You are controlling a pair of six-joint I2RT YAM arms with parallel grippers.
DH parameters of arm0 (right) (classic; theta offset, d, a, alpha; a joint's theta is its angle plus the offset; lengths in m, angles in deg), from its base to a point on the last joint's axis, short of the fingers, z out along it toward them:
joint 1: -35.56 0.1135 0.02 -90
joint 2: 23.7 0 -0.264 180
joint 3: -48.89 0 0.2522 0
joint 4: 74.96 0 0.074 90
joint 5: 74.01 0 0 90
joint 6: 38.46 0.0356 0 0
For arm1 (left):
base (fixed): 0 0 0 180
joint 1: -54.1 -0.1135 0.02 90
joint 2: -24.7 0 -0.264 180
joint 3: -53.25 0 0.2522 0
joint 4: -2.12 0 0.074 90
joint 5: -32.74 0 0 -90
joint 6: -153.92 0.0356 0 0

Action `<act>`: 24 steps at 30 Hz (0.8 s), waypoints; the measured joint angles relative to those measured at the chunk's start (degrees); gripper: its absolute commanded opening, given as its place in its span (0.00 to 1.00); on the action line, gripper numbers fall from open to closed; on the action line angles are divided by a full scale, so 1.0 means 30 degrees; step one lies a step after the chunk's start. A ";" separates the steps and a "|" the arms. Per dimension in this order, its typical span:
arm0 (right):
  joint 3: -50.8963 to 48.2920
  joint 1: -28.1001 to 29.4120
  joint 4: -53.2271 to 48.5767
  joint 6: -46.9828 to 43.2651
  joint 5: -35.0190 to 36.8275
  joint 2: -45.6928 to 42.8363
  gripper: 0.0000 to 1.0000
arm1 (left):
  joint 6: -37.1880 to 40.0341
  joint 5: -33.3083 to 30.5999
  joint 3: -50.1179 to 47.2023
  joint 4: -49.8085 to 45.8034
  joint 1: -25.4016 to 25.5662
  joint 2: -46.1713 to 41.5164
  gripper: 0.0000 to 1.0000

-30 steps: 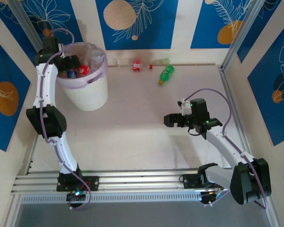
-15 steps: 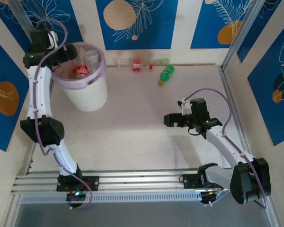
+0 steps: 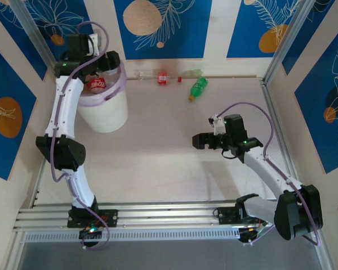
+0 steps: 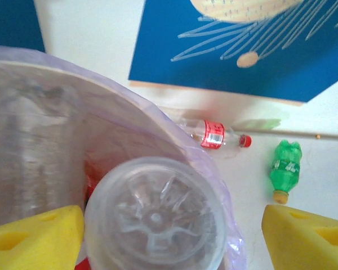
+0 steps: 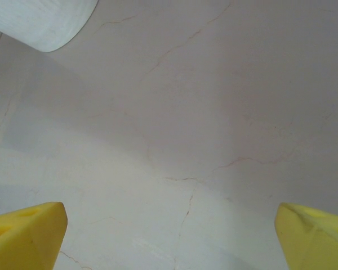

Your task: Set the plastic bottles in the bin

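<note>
Clear plastic sat directly under my left tool (image 4: 172, 239): a bottle (image 4: 155, 219), base up, in the bin (image 4: 177, 138), with the tool spread wide around it. Beyond the tool, a red-labelled bottle (image 4: 217, 135) and a green bottle (image 4: 285, 169) lay on the tabletop (image 4: 327, 169). My right tool (image 5: 169, 239) hung spread above the tabletop.

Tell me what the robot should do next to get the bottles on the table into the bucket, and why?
Probably reach the right gripper forward toward the green bottle. Its jaws are open and empty over bare table, and that bottle lies on its side near the far wall, outside the bin and closer to this arm than the clear bottle.
</note>
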 measured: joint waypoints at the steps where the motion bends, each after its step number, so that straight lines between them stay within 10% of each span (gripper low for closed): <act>1: 0.0000 0.0000 -0.0015 0.0007 0.0007 0.0000 0.95 | 0.0131 -0.0233 0.0000 -0.0036 0.0051 0.0168 0.79; 11: 0.0000 0.0051 -0.0233 0.0007 0.0080 0.0000 0.95 | 0.1763 -0.4881 -0.1435 0.0058 -0.0102 0.0634 0.72; 24: 0.0160 0.0175 -0.0801 0.0029 0.0517 -0.0168 0.94 | 0.1421 -0.4962 -0.1559 0.0029 -0.0423 0.0714 0.86</act>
